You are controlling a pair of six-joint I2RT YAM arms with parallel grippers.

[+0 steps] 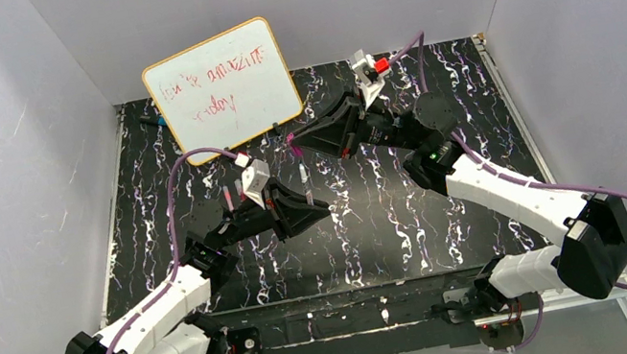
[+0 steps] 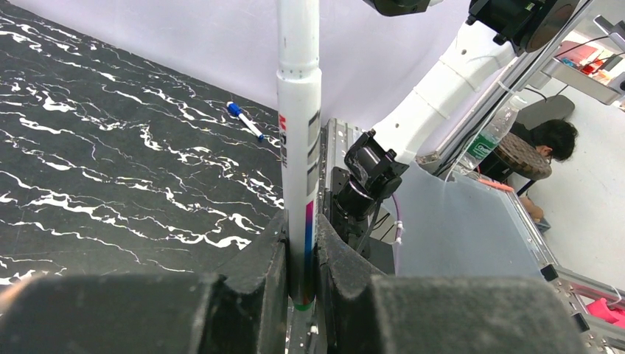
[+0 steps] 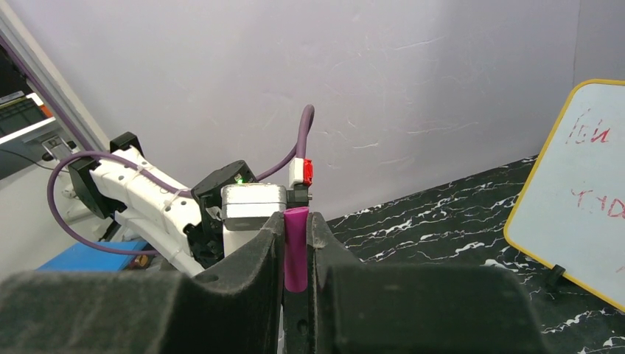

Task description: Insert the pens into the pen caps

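marker: dark blue-tipped marker (image 1: 149,123), lying just left of the yellow-framed whiteboard (image 1: 221,91).
loose pen: thin pink-red pen (image 1: 225,196), on the black white-veined table (image 1: 380,243) in front of the whiteboard's lower edge.
left gripper (image 2: 302,284): in front of the whiteboard, clamped on the white-bodied pen (image 2: 300,147) near its magenta end.
right gripper (image 3: 296,258): by the whiteboard's lower right corner, pinching a stubby magenta plastic cap (image 3: 296,247).

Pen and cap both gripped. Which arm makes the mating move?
Probably right: its cap is short and, from above, sits near the pen tip. The left gripper clamps the long pen at its end, so moving it risks wobble.
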